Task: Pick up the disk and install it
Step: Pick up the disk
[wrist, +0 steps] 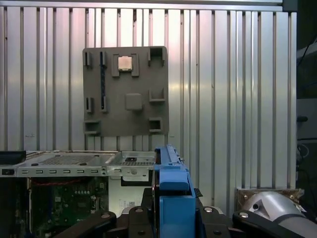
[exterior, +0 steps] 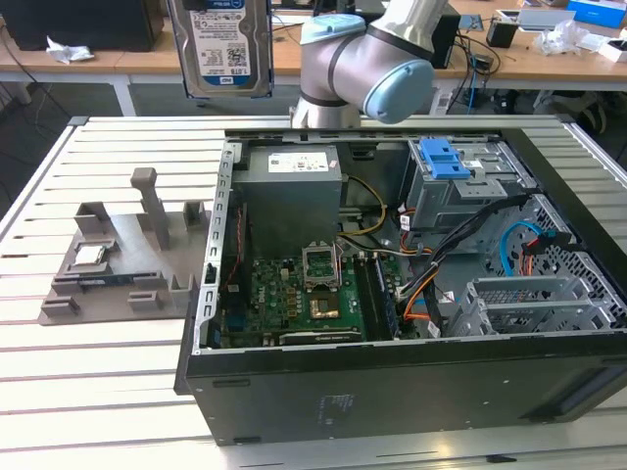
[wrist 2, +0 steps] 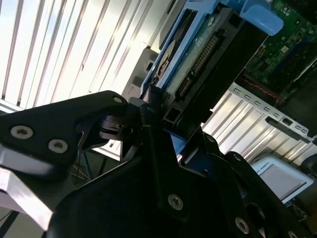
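There is one disk [exterior: 227, 47], one robot arm [exterior: 367, 64] and one open computer case [exterior: 392, 387]. The case holds one motherboard [exterior: 294, 304], one grey power supply box [exterior: 292, 201] and one metal cage [exterior: 441, 204] with one blue latch [exterior: 443, 159]. The tabletop [exterior: 98, 392] bears one grey holder plate [wrist: 130, 126], which carries one square chip [wrist: 125, 63] and one narrow memory stick [wrist: 103, 82].
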`<state>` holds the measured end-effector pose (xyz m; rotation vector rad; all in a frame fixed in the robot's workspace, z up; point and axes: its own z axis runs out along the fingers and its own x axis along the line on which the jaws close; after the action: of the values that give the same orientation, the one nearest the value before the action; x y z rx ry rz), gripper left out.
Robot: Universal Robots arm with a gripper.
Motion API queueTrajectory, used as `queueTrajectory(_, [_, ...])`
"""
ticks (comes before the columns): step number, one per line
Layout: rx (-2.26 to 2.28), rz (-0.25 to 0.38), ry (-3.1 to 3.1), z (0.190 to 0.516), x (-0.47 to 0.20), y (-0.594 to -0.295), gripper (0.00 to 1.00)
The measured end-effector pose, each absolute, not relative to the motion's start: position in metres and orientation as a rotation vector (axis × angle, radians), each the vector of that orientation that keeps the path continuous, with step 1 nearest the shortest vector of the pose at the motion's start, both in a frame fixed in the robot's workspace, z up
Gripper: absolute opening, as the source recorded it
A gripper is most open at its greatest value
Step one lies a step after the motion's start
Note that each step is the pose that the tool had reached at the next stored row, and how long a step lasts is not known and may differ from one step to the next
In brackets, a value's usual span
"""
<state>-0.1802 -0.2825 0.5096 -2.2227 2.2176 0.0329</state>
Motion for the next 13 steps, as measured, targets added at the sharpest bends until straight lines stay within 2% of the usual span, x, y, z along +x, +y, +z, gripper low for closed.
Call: queueTrajectory(13, [-2.223,0.033,2.218,0.51,-0.131,-0.282,0.36])
